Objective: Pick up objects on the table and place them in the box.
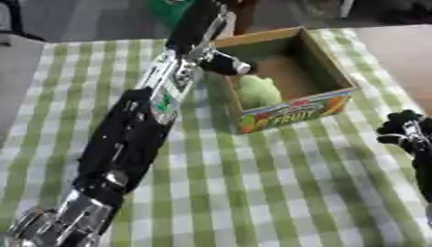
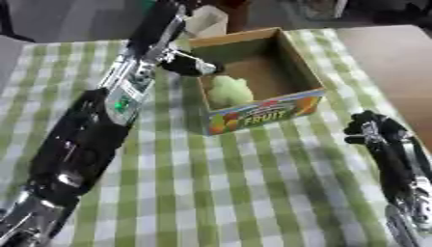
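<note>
Nearest, at the right edge of the green-and-white checked tablecloth point(image 1: 253, 193), the right hand point(image 2: 371, 129) rests idle with its dark fingers bent inward around nothing, well apart from the box. Farther on, the left arm stretches diagonally up the table to the cardboard fruit box point(image 1: 295, 112), where the left hand point(image 1: 226, 63) sits at the box's far-left rim; whether its fingers are parted cannot be told. Just below it, a pale green object point(image 1: 257, 90) lies inside the box against the front wall.

one box point(image 1: 295, 112), one green object point(image 1: 257, 90)
</note>
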Robot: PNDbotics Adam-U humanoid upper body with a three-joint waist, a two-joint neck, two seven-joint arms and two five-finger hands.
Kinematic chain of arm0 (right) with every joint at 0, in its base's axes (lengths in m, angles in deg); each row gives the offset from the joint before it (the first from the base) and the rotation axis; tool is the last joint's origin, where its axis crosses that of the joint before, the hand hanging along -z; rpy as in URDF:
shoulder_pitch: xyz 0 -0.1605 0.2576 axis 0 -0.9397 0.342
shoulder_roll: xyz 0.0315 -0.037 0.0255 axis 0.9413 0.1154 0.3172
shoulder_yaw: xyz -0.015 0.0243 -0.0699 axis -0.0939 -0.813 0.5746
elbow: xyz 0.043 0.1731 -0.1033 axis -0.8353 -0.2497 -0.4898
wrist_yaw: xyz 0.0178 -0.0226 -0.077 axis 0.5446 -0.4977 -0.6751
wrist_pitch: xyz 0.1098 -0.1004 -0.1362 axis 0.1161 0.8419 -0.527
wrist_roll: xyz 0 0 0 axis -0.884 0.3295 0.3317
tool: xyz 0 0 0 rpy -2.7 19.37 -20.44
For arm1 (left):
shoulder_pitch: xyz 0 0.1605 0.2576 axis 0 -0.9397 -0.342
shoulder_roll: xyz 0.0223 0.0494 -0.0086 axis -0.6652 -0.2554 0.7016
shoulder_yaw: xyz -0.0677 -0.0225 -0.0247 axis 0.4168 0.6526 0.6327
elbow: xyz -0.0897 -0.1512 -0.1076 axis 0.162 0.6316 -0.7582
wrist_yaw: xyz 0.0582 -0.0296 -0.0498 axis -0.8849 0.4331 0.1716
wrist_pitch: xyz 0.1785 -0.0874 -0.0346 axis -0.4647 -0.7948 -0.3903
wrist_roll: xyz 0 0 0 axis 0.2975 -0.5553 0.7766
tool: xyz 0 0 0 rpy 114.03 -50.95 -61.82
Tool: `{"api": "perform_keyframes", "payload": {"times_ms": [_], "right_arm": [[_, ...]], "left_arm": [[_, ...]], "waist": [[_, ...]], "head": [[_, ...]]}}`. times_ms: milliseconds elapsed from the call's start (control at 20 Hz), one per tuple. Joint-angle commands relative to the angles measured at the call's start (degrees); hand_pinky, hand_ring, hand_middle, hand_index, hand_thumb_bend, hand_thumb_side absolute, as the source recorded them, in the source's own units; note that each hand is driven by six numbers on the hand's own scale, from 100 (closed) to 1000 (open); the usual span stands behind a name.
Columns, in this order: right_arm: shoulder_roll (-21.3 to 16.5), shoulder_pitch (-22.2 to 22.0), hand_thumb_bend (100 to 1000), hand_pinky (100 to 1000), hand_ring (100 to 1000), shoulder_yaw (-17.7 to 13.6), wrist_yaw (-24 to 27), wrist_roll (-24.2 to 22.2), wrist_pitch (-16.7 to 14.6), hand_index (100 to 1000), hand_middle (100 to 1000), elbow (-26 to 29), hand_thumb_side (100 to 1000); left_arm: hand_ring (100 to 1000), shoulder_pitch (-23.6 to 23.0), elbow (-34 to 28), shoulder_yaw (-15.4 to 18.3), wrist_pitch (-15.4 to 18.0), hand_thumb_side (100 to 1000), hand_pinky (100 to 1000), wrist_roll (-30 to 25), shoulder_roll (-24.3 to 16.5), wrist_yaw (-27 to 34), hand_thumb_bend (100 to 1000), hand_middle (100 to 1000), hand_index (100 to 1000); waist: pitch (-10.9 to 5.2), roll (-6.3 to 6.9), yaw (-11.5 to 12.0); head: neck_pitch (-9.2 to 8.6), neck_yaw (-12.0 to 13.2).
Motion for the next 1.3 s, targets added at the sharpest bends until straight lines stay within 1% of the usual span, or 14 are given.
{"api": "perform_keyframes", "payload": {"times_ms": [50, 150, 300, 450, 750, 900, 1050, 1100, 1200, 1250, 1300], "right_arm": [[-1.2, 0.0, 100, 616, 629, -1.0, -0.2, 0.6, -0.2, 662, 552, 0.5, 613], [-1.2, -0.1, 100, 616, 629, -1.2, -0.2, 0.8, -0.3, 662, 552, 0.6, 611], [-1.2, -0.1, 100, 616, 629, -1.5, -0.2, 1.0, -0.4, 662, 552, 0.8, 611], [-1.3, -0.3, 100, 616, 629, -1.6, -0.2, 1.1, -0.4, 662, 552, 0.8, 610], [-1.4, -0.3, 100, 616, 628, -1.8, -0.3, 1.4, -0.4, 662, 551, 0.9, 609], [-1.3, -0.3, 100, 616, 628, -1.9, -0.3, 1.5, -0.4, 662, 551, 1.0, 609], [-1.4, -0.4, 100, 616, 628, -1.9, -0.3, 1.5, -0.4, 662, 551, 1.0, 608], [-1.4, -0.4, 100, 616, 628, -2.0, -0.3, 1.6, -0.4, 662, 551, 1.0, 607], [-1.4, -0.4, 100, 616, 628, -2.0, -0.3, 1.6, -0.4, 662, 551, 1.0, 607], [-1.4, -0.4, 100, 616, 628, -2.0, -0.3, 1.6, -0.4, 662, 551, 1.1, 607], [-1.4, -0.4, 100, 616, 628, -2.0, -0.3, 1.6, -0.4, 662, 551, 1.1, 606]], "left_arm": [[728, -1.9, -5.8, 1.7, -2.2, 100, 594, -0.5, -5.5, 3.1, 753, 705, 749], [728, -4.7, -8.7, 2.9, -3.9, 100, 589, -0.8, -7.9, 4.9, 721, 704, 748], [730, -9.2, -13.2, 4.5, -6.6, 100, 585, -1.3, -9.7, 7.7, 676, 707, 750], [731, -13.7, -17.2, 5.6, -9.3, 100, 580, -2.0, -10.2, 10.5, 643, 708, 749], [729, -22.4, -24.6, 7.9, -14.2, 113, 571, -2.6, -10.4, 16.0, 620, 704, 746], [728, -25.1, -27.0, 8.8, -16.0, 123, 569, -2.6, -10.3, 18.9, 618, 704, 745], [728, -26.4, -28.0, 9.6, -17.0, 128, 568, -2.7, -10.5, 22.4, 615, 704, 745], [729, -26.7, -28.2, 9.9, -16.8, 132, 568, -2.6, -11.3, 27.8, 615, 705, 745], [730, -27.1, -28.1, 10.5, -15.9, 136, 569, -2.3, -13.7, 41.5, 614, 707, 746], [730, -27.2, -27.9, 10.7, -15.4, 136, 569, -2.4, -14.5, 45.7, 614, 707, 747], [730, -27.3, -27.7, 10.9, -15.0, 136, 569, -2.4, -14.9, 48.2, 614, 707, 747]], "waist": [[-1.23, -0.45, 0.5], [-1.29, -0.59, 1.0], [-1.27, -0.75, 1.5], [-1.25, -0.83, 1.9], [-1.04, -1.02, 2.1], [-1.03, -1.08, 2.2], [-1.07, -1.10, 2.4], [-1.08, -1.07, 2.4], [-1.09, -1.04, 2.5], [-1.09, -1.05, 2.5], [-1.10, -1.07, 2.5]], "head": [[0.42, -1.0], [0.44, -1.4], [0.52, -1.7], [0.57, -1.8], [0.68, -2.0], [0.73, -2.0], [0.77, -2.0], [0.73, -2.1], [0.91, -2.2], [0.94, -2.2], [0.87, -2.2]]}}
